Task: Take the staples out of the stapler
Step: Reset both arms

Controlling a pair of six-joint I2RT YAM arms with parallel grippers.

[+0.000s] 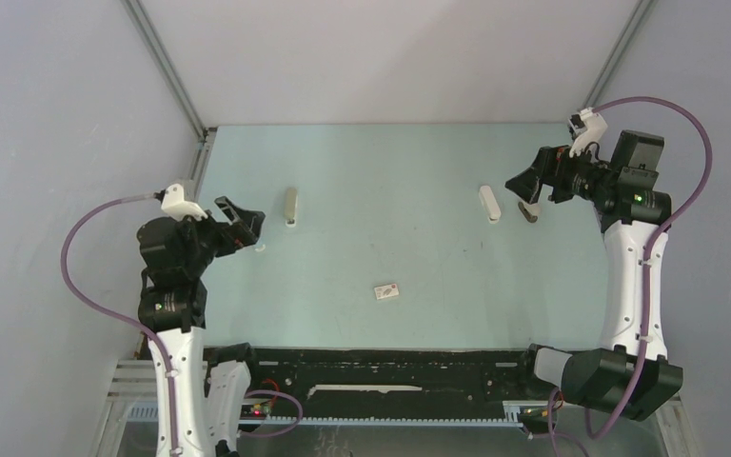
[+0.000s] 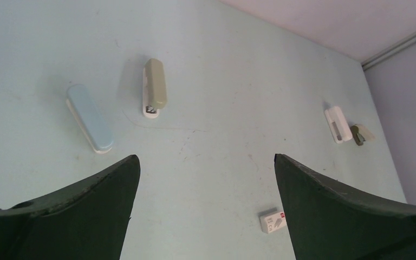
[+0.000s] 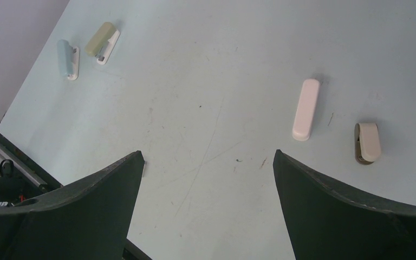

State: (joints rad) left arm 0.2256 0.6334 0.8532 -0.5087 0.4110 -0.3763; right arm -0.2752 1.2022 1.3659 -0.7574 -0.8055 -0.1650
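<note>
Stapler of small, bright-white oblong plastic (image 1: 488,203) lies untouched on the table (image 1: 390,162). The right gripper (image 3: 208,157) hangs near it and the left gripper (image 2: 206,158) well apart, fingers spread and empty, seemingly ready to approach.

You have a pale green bench (image 1: 390,162), its surface scuffed and finely scratched. Reckoned from its middle in the overhead view, the stapler (image 1: 489,203) lies at about 2 o'clock, bright white and flat. A small brown-and-beige clip-like piece (image 1: 528,211) sits just beside it at its 3 o'clock, not touching. A beige-grey stapler (image 1: 290,207) lies at 10 o'clock, a pale blue stapler (image 2: 89,125) at about 9 o'clock, and a small printed box (image 1: 386,291) at 6 o'clock
</note>
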